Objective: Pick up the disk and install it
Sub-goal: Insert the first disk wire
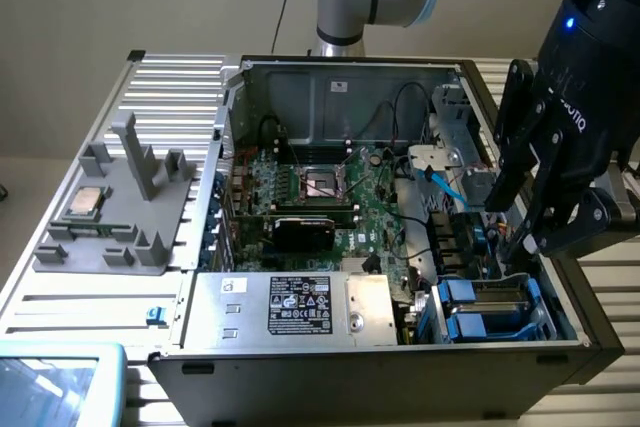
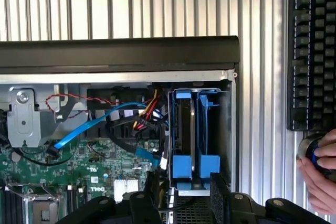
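The disk (image 1: 490,309) stands on edge in the drive bay at the front corner of the open computer case (image 1: 330,82), on the exterior view's right, with bright blue carrier tabs showing. In the wrist view the disk (image 2: 182,129) sits edge-on between blue rails, beside a second blue carrier (image 2: 206,124). My gripper (image 1: 515,227) hangs just above that bay, apart from the disk. Its dark fingers (image 2: 152,200) stand spread, open, with nothing between them.
A silver power supply (image 1: 300,307) with a black label lies beside the bay. A blue cable (image 2: 94,124) and red-yellow wires cross near the bay. A CPU chip (image 1: 85,202) rests on a grey fixture. A keyboard (image 2: 312,51) and a person's hand (image 2: 317,174) lie outside the case.
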`<move>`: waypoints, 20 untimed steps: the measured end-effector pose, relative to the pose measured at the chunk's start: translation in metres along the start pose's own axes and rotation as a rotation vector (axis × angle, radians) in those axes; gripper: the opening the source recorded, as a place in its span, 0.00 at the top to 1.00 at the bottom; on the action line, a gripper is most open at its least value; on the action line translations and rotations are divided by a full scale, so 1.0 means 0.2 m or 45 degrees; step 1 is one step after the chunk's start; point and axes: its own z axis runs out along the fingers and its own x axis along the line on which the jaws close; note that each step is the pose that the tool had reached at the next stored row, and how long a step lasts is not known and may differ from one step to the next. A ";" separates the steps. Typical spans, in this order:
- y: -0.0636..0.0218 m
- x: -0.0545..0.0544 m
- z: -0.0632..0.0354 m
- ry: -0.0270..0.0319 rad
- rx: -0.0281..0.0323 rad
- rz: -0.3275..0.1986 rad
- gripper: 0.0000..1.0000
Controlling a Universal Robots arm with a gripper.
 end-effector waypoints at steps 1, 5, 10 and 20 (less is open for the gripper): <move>0.003 0.00 -0.001 0.0066 0.0148 0.000 0.49; 0.011 0.00 -0.001 0.0377 0.0736 0.000 0.49; 0.017 0.00 -0.001 0.0483 0.0806 -0.001 0.49; 0.139 0.00 -0.007 0.0970 0.1073 -0.003 0.49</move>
